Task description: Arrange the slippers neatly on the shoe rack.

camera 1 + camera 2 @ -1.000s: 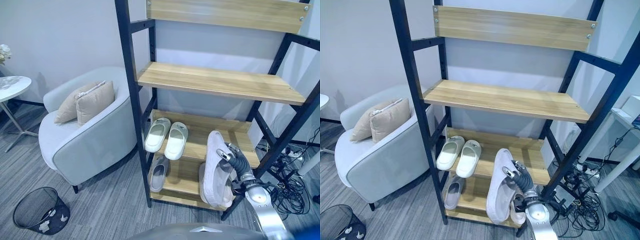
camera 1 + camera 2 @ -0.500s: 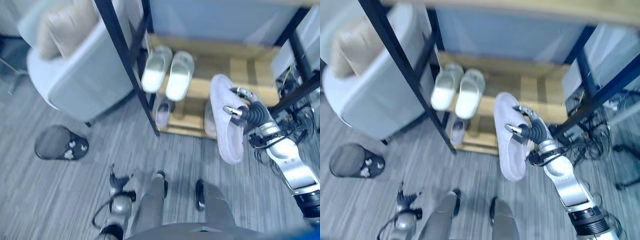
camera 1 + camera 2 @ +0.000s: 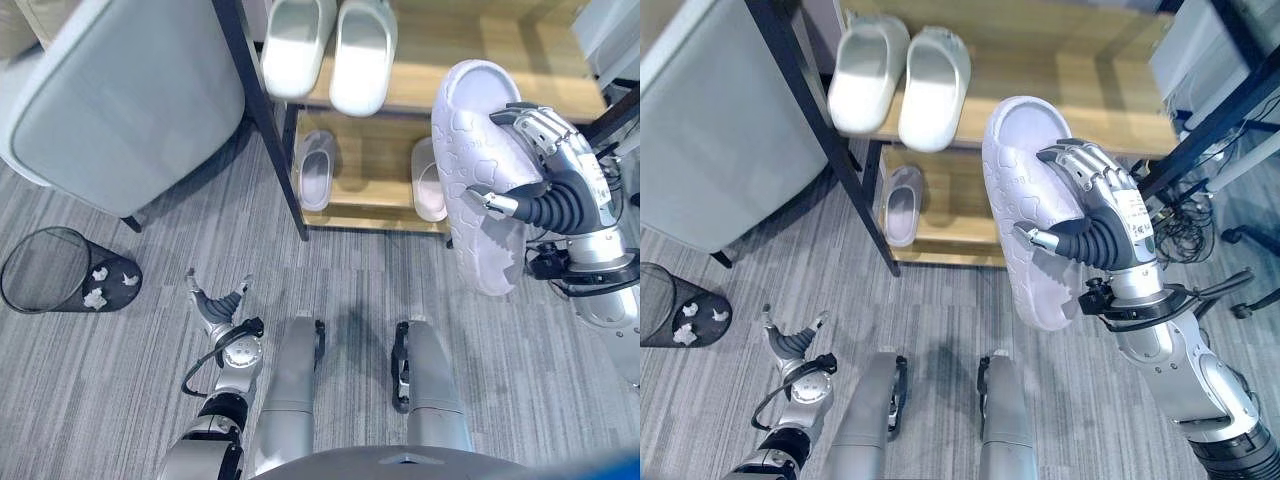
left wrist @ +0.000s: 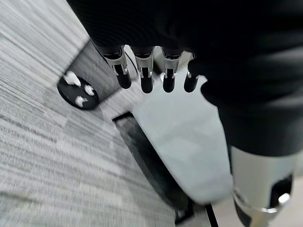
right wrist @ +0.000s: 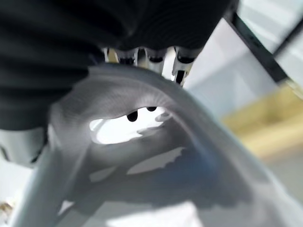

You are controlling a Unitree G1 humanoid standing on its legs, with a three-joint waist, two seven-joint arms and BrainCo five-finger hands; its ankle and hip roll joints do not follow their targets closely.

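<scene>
Before the shoe rack (image 3: 262,120), the right hand (image 3: 1095,205) grips a pale lilac slipper (image 3: 1032,200), fingers and thumb curled round its edge (top turned to the camera). White slippers (image 3: 330,40) sit on a shelf, two more, probably grey, below. Low down, the left hand (image 3: 218,308) hangs with relaxed fingers.

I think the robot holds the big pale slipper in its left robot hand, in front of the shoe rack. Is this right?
Not quite: the right robot hand holds the big pale slipper, as the right eye view shows. It is indeed in front of the shoe rack. The left robot hand hangs open and empty near the floor.
</scene>
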